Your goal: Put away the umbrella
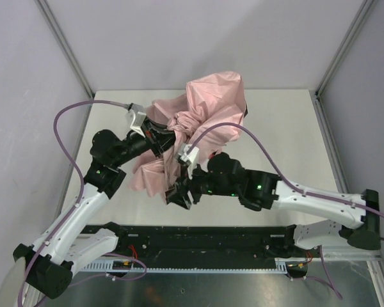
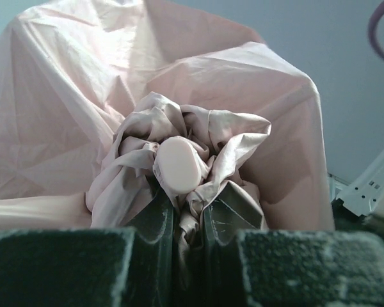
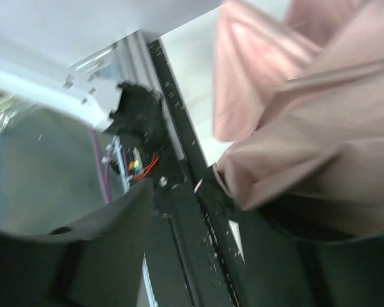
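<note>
Well, the white table (image 1: 288, 128) filled the middle of the overhead frame, and the umbrella (image 1: 211, 105) rose from it at upper centre as a crumpled pink heap. My left gripper (image 1: 159, 139), left of centre, was pinching bunched fabric just below the rounded pink end (image 2: 178, 165). My right gripper (image 1: 181, 194), lower centre, had its jaws spread, with fabric just beside one finger.

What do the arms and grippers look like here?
The left arm and right arm share white links and black joints, and the right arm shows green indicator lights. A purple cable runs to each wrist. The left gripper has dark grey fingers.
</note>
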Tool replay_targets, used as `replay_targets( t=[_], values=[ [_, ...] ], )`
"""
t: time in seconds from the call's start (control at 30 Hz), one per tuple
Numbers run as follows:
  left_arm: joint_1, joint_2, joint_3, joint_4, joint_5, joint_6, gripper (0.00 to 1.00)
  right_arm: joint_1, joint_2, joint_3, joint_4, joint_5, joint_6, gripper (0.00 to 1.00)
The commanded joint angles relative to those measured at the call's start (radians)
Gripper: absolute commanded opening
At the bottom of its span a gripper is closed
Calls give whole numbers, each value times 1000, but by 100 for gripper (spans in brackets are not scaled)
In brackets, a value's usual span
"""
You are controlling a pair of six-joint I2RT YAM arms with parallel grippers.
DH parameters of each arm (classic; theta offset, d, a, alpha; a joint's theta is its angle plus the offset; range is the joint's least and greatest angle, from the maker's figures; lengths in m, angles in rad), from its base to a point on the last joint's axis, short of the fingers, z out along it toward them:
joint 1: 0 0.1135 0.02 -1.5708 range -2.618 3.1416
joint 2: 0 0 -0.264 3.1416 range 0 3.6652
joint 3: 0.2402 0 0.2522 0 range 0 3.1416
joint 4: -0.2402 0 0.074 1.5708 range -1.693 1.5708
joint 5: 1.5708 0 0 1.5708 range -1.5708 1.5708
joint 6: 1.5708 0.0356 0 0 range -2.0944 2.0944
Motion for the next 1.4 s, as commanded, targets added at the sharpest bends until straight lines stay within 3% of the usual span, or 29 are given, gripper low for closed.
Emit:
replay_targets(
  t=[0.0,0.1,0.27,0.37,0.5,0.7,1.0,1.13,1.23,1.37],
  values=[
    [17,-43,-14,165,35,28,0,3,-152,37,-137,-283,-98,65],
    [27,-41,-21,181,75,50,0,0,-265,34,-268,-352,-141,73],
    [55,-39,-24,195,148,65,0,-79,-446,35,-427,-178,-151,78],
    [63,-40,-16,201,222,67,0,-193,-515,37,-467,-8,-144,68],
    [70,-42,-6,203,310,71,0,-335,-545,49,-423,-116,-148,61],
    [71,-35,9,208,434,58,0,-422,-436,99,-342,-182,-172,42],
    [40,-40,18,221,588,48,0,-355,-164,183,-180,-403,-143,35],
    [-15,-45,21,223,633,62,0,-305,-50,210,-133,-419,-127,32],
    [-27,-58,7,224,606,71,0,-289,-45,229,-164,-354,-115,36],
    [-27,-88,-23,224,523,110,0,-275,-123,222,-276,-195,-87,53]
  ],
)
